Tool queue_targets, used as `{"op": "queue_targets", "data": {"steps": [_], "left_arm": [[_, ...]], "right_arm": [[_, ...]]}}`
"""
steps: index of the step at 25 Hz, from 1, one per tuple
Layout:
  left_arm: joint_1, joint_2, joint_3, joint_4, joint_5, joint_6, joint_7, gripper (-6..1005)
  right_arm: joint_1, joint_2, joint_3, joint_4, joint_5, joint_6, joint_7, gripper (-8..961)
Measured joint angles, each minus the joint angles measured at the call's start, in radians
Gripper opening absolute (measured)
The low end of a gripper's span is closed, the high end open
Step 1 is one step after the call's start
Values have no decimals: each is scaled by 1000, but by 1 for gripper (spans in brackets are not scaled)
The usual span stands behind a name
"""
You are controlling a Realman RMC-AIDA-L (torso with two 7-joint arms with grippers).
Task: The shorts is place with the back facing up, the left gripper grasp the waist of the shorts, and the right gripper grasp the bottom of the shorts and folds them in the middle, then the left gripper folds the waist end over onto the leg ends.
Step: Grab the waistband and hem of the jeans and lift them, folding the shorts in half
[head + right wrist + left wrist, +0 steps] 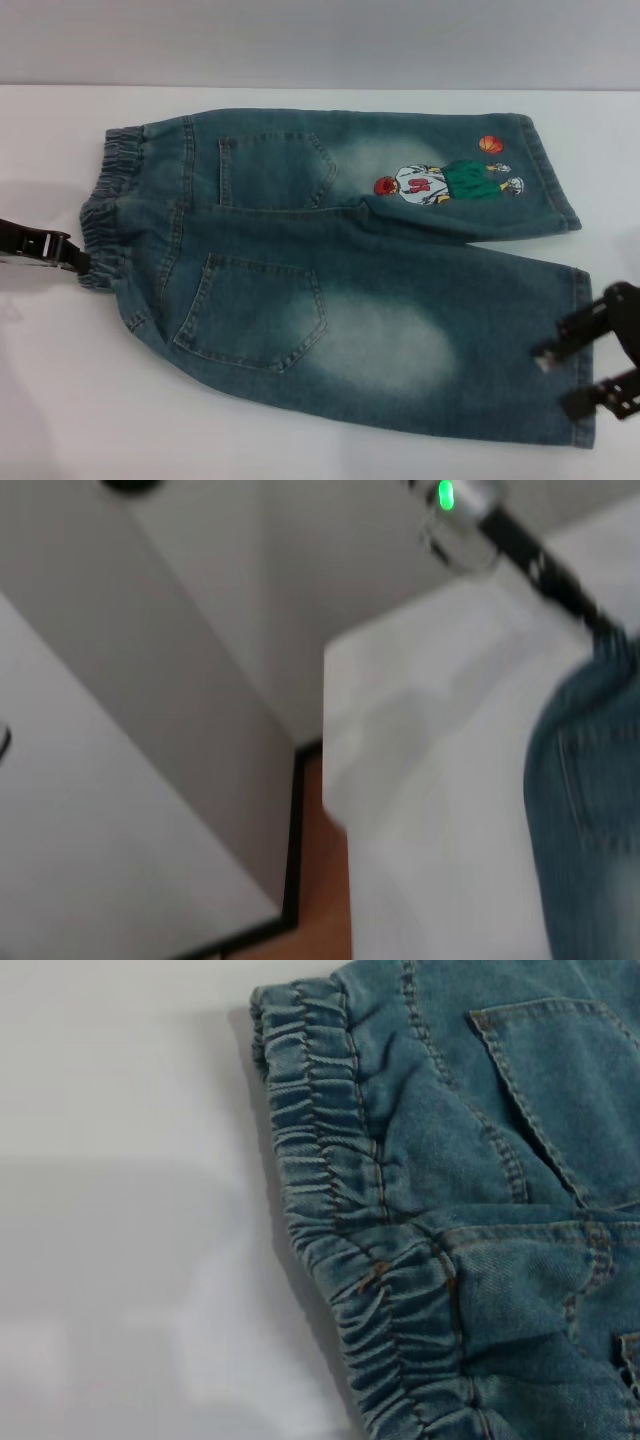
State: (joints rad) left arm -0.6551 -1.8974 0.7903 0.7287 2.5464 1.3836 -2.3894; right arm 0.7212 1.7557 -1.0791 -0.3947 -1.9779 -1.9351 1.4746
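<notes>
- The worktop (pixel 300 455) is white and carries the shorts (pixel 350 330), which lie flat with the back pockets up; the long axis runs from 9 o'clock to 3 o'clock in the head view.
- The waist of the shorts (pixel 105 215) is the ruffled band at the 9 o'clock end; the bottom of the shorts (pixel 580 350) is at the 3 o'clock end, with the nearer leg's hem toward 4 o'clock and the far leg, the one with the cartoon player, toward 2 o'clock.
- The left hand (pixel 82 260) is at the waistband's nearer corner, its black tip touching or just overlapping the ruffles; cloth is most likely pinched between the fingers.
- The right hand (pixel 572 378) is moving in the air over the nearer leg's hem, its two black fingers spread apart with the hem edge below them; it does not look closed on the cloth yet.
- Judged from this, only the left hand is already at its own end, the right still being in the air, so the fold turns on lifting the nearer long edge toward 12 o'clock.
- Hidden: the left wrist view shows only the waistband and none of its own fingers; the right wrist view is blurred, showing mostly walls, floor and worktop, with the left hand's green light and a strip of denim.
</notes>
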Motion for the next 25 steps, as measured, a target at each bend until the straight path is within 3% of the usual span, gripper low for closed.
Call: {"op": "queue_targets", "data": {"steps": [6,25], "left_arm": [[7,-8,-6,0,-3,-11,1,28],[5,-28,0,0,0,-22,1,28]], "right_arm": [[-1,-19,1,-1,-139,-52,3,568],[-1,-21,39,-9,-384,20,97,567]]}}
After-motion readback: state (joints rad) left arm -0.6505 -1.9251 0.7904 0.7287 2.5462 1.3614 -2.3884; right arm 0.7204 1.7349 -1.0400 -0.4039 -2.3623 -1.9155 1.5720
